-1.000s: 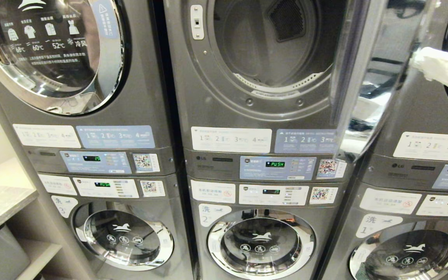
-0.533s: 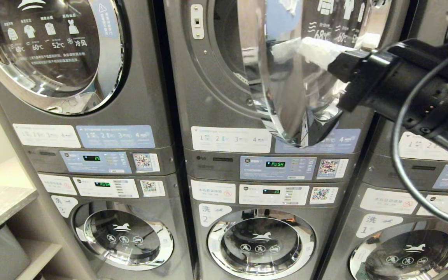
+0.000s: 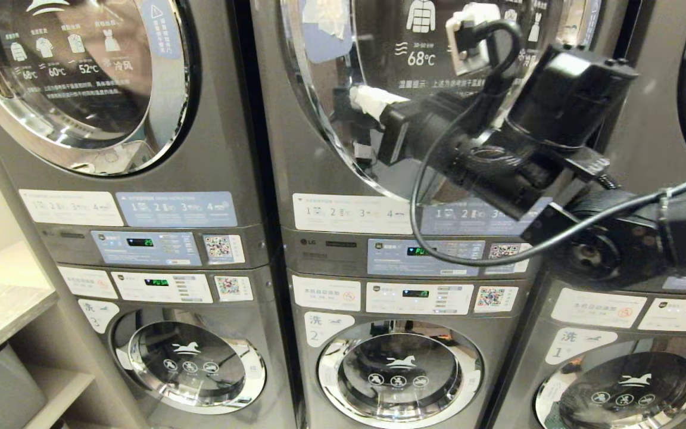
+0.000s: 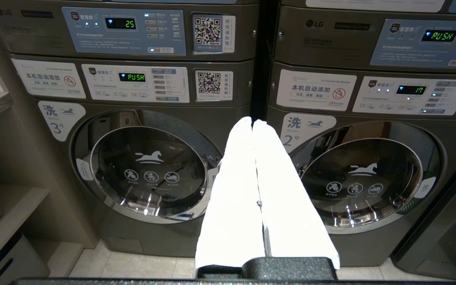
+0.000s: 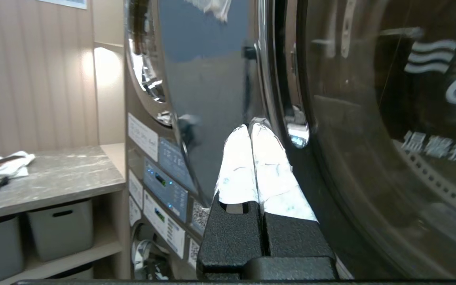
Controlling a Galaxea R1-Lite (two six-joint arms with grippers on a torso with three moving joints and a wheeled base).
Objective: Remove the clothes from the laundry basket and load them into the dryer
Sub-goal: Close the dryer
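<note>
The dryer [image 3: 402,179] is standing in the middle stack, its chrome-rimmed glass door [image 3: 414,89] lying nearly flush over the drum, white garment icons facing out. The right gripper [image 3: 362,98] is reaching across the glass, white-covered fingers [image 5: 251,158] clenched together on nothing, tips sitting just beside the door's chrome rim [image 5: 287,118]. A black cable [image 3: 438,238] is looping under the arm. Lower down, the left gripper [image 4: 252,123] is hanging clenched and empty before the horse-logo washers [image 4: 149,170]. A grey counter [image 5: 46,178] is sitting nearby
</note>
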